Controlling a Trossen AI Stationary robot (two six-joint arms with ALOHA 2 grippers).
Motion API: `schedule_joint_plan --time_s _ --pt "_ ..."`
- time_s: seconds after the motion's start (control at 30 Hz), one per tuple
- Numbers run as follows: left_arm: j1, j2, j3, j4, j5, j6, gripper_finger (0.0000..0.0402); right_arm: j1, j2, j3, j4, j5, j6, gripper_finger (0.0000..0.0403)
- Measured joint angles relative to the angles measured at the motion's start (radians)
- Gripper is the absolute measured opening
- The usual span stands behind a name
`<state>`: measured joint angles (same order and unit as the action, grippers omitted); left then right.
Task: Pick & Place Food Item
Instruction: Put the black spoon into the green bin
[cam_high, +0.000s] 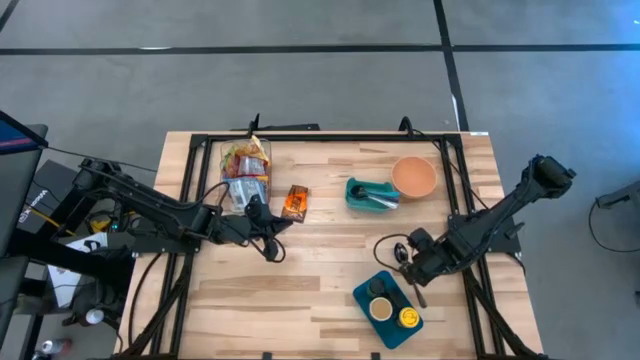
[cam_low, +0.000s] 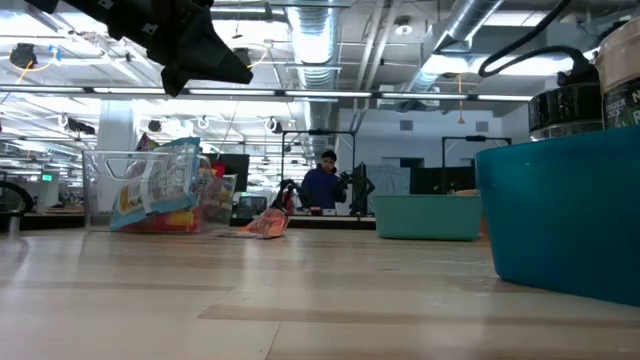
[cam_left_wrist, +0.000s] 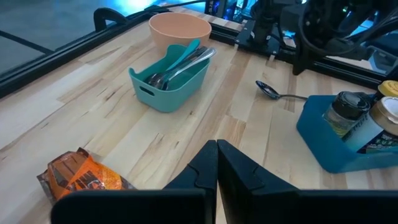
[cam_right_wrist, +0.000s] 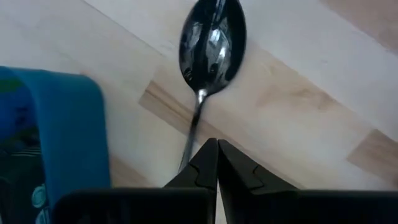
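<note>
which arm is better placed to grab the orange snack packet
Left. The left hand hangs just beside the orange snack packet, fingers shut, and its wrist view shows the packet close below. The right hand is across the table over a spoon by the blue tray.

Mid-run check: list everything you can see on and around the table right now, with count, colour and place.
Clear plastic bin of snack packets: one, multicoloured, far left.
Orange snack packet: one, beside the bin.
Teal cutlery caddy: one, far centre.
Peach bowl: one, right of caddy.
Metal spoon: one, silver, by blue tray.
Blue tray of jars: one, near right.
Person: one, background.
Left gripper: shut, near packet.
Right gripper: shut, over spoon handle.
</note>
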<state>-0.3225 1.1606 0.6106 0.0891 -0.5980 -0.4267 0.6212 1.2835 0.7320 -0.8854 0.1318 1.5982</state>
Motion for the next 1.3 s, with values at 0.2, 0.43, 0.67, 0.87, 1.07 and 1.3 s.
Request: schedule_joint_plan --time_s 0.2,0.43,0.67,0.87,1.07,1.3 --pt "0.0 0.0 0.0 0.003 0.0 0.0 0.0001 0.0 0.0 -0.024 0.045 0.0 0.055 0.0015" --pt "0.0 0.0 0.0 0.003 0.0 0.0 0.0001 -0.001 0.0 -0.034 0.063 -0.003 0.076 0.0072" --pt "0.0 0.0 0.0 0.003 0.0 0.0 0.0001 -0.001 0.055 -0.033 0.085 0.001 0.109 0.0087" --pt "0.0 0.0 0.0 0.002 0.0 0.0 0.0001 -0.001 0.145 -0.023 0.094 0.0 0.098 0.0086" --pt "0.0 0.0 0.0 0.005 0.0 0.0 0.0001 -0.001 0.185 -0.009 0.093 0.0 0.096 0.0086" --pt "0.0 0.0 0.0 0.028 0.0 0.0 0.0001 -0.001 0.247 -0.009 0.093 0.0 0.051 0.0085"
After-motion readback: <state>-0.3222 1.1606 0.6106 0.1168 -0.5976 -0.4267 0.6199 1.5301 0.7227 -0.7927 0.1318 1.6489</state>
